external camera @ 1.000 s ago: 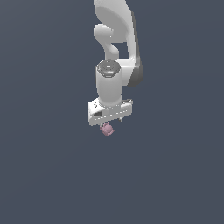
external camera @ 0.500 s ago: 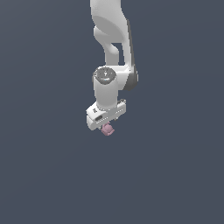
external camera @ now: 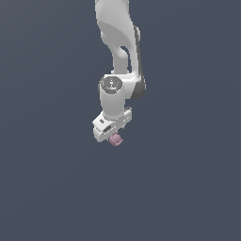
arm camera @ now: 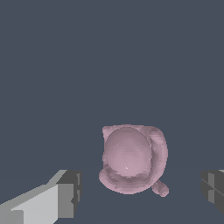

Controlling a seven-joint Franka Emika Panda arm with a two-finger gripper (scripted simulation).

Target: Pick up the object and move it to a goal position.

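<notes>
Dusty pink and lumpy, the object (external camera: 116, 139) sits tucked right under the white gripper (external camera: 113, 135) in the exterior view, poking out just below the gripper's lower edge, toward the exterior view's right of its block-shaped body. We see the white arm (external camera: 117, 42) come down from above, with a round joint cap facing the camera above the gripper, and everything set against a flat slate-grey ground (external camera: 47, 188). In the wrist view the object (arm camera: 131, 159) shows a smooth rounded dome in the middle, a thicker rim curling around it, and a small knob sticking out beside the rim. We see one finger (arm camera: 65, 194) with a dark grey pad on one side of the object and the other finger (arm camera: 213, 187) on the opposite side; both stand clear of it with grey ground showing in the gaps, so the pincer is spread wide around the object and not touching it.
</notes>
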